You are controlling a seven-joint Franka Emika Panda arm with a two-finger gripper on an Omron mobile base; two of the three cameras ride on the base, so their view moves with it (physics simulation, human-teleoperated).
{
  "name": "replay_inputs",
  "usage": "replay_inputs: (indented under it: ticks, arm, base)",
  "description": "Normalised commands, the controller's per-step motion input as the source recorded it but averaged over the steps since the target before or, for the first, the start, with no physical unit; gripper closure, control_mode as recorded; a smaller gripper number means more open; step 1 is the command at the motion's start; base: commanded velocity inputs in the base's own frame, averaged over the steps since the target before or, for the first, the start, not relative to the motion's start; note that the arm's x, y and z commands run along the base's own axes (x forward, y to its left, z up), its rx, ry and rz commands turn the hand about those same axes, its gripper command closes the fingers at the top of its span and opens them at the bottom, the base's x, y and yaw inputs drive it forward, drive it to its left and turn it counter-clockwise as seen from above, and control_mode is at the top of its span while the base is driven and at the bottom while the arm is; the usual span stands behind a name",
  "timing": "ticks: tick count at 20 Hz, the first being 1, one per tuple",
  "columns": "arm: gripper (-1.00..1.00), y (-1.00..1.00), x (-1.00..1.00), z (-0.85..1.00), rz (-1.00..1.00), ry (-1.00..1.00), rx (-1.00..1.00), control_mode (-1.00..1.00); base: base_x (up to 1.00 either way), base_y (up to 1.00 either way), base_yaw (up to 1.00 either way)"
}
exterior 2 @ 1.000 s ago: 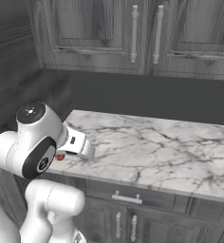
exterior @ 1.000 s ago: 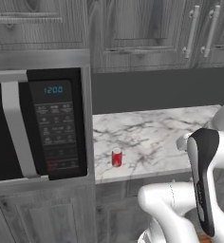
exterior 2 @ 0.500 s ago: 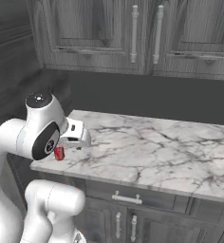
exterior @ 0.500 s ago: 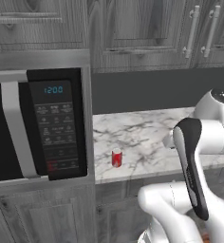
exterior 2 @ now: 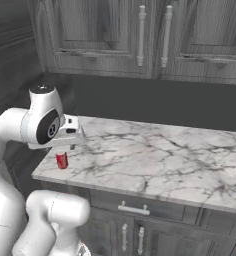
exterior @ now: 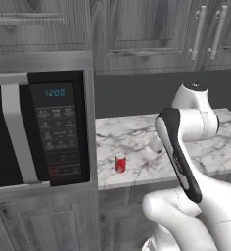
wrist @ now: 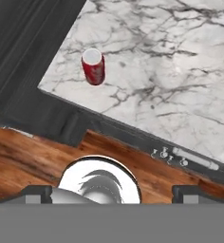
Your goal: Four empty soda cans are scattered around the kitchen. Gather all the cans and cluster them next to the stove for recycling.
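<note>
One red soda can (exterior: 120,163) (exterior 2: 62,160) with a silver top stands upright on the marble counter (exterior: 137,135), close to its front edge and just right of the microwave. My gripper (wrist: 113,193) hovers above the counter's front edge with its dark fingertips (wrist: 38,192) wide apart and nothing between them. In the hand view the can (wrist: 93,66) lies ahead of the fingers and to the left, well apart from them. The stove is out of view.
The black-fronted microwave (exterior: 39,132) fills the wall left of the can. Grey upper cabinets (exterior 2: 140,40) hang over the counter (exterior 2: 155,160), which runs bare to the right. Drawers with a handle (exterior 2: 134,209) sit below it, and the wooden floor (wrist: 28,152) shows under the hand.
The arm has swung up and forward, bringing the hand over the counter near the can. The can has stayed put and the jaws have stayed wide.
</note>
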Motion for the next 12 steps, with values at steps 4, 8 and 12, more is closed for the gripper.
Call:
replay_inputs:
  ticks: [4,8,12]
  arm:
    - [-1.00,0.41,0.11,-0.40,0.12,0.01,-0.10,-1.00]
    - [-1.00,0.07,0.29,-0.43,0.10,0.00,-0.04,-1.00]
    - [-1.00,0.00,0.42,-0.16,0.08,0.00,0.00,-1.00]
  base:
    - [0.00,0.00,0.00]
    - [0.00,0.00,0.00]
    - [0.00,0.00,0.00]
